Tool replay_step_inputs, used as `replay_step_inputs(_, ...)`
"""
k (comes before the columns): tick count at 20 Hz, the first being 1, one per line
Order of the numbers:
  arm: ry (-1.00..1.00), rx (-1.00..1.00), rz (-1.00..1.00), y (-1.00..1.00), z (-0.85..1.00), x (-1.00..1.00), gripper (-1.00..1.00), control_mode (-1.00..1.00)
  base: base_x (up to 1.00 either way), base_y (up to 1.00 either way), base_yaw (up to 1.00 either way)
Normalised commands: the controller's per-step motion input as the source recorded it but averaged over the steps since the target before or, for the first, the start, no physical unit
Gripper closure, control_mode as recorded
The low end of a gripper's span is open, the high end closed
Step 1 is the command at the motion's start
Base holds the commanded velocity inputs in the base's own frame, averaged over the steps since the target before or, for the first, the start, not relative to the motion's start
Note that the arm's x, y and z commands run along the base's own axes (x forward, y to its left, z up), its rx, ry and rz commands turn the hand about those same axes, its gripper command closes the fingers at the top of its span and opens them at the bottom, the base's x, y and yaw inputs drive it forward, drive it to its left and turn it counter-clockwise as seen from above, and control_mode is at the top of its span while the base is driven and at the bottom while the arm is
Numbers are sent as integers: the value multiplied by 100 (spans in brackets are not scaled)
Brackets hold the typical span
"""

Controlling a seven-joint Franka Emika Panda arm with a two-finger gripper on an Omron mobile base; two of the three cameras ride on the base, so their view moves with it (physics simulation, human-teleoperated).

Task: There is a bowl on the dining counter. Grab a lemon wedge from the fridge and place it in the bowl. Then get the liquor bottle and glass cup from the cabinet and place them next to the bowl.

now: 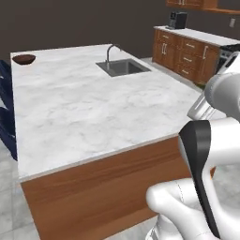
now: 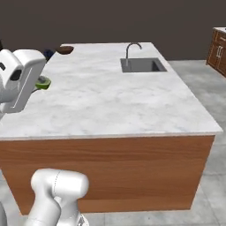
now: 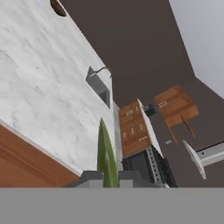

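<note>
The dining counter point(image 1: 84, 108) is a marble-topped island with a wooden base. The dark-brown bowl point(image 1: 24, 59) sits at its far left corner and also appears as the bowl point(image 2: 64, 50) and the bowl point(image 3: 57, 7). My gripper point(image 3: 107, 178) is shut on a green lemon wedge point(image 3: 106, 153), which sticks up between the fingertips. In the right base view the lemon wedge point(image 2: 43, 82) pokes out beside the white hand, over the counter's near left part and well short of the bowl. The fridge, liquor bottle and glass cup are out of view.
A sink point(image 1: 123, 67) with a faucet point(image 1: 110, 50) is set in the island's far right side. Dark blue stools point(image 1: 5, 108) stand along its left edge. A wall counter with drawers point(image 1: 187, 51) and a coffee machine point(image 1: 177, 20) are at the back right.
</note>
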Motion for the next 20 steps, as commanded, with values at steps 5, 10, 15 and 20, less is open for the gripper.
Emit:
replay_step_inputs(5, 0, 0, 0, 0, 0, 0, 100, 100, -41, 100, 22)
replay_step_inputs(10, 0, 0, 0, 0, 0, 0, 100, 100, -26, 100, 21)
replay_step_inputs(15, 0, 0, 0, 0, 0, 0, 100, 100, 0, 100, 8)
replay_step_inputs(20, 0, 0, 0, 0, 0, 0, 100, 100, 27, 100, -17)
